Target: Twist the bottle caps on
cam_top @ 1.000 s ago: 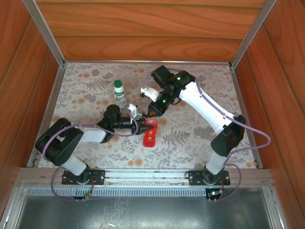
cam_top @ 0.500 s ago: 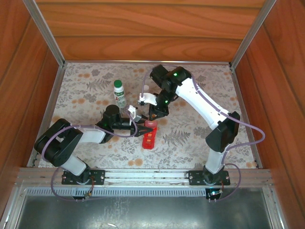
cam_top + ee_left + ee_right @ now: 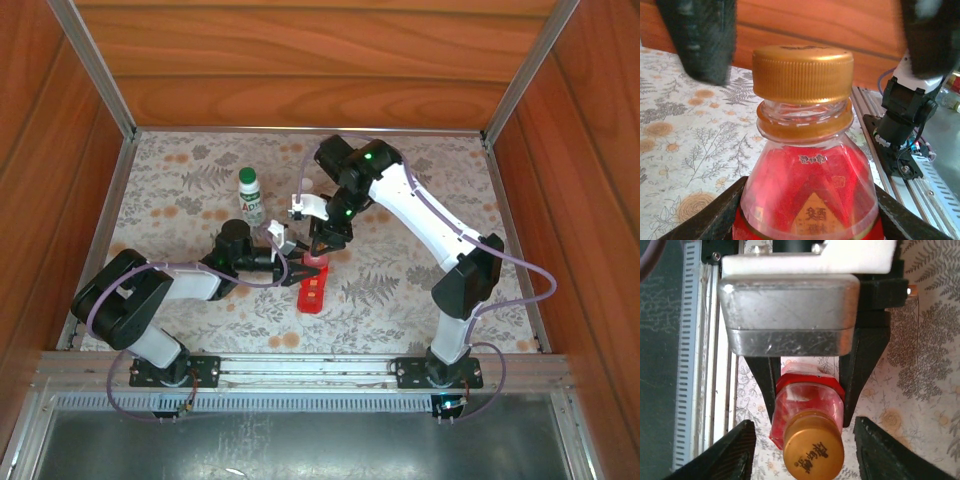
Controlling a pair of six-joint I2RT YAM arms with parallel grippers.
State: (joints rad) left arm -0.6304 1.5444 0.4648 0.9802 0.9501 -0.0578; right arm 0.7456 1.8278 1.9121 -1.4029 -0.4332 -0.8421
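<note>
Top external view: the red bottle point(image 3: 313, 287) stands on the table point(image 3: 428, 168), near the middle, on a mat with flowers and leaves point(image 3: 180, 200). The left hand point(image 3: 300, 268) comes in from the left and grips this bottle by its sides. The right hand point(image 3: 321, 247) hangs right over the top of the bottle.

Left wrist view: the red bottle is very close and stands straight up. The orange cap point(image 3: 802, 75) sits on its neck. A gold ring goes around the neck just under the cap. Small raised Chinese signs show on the clear shoulder. Lower down there is a gold shape with more Chinese signs, but I cannot read them. Two dark, blurry fingers point(image 3: 705, 35) of the right hand hang at the top, one on each side of the cap.

Right wrist view: looking down, the black fingers point(image 3: 767, 385) of the left hand press on both sides of the red bottle. The cap top has small signs on it. The right hand's own fingers point(image 3: 730, 455) stand wide apart and do not touch the cap.

Back in the top view, the white bottle point(image 3: 251, 205) stands to the left, apart from the hands. It wears the green cap point(image 3: 247, 176). Its label has green letters, too small to read.
</note>
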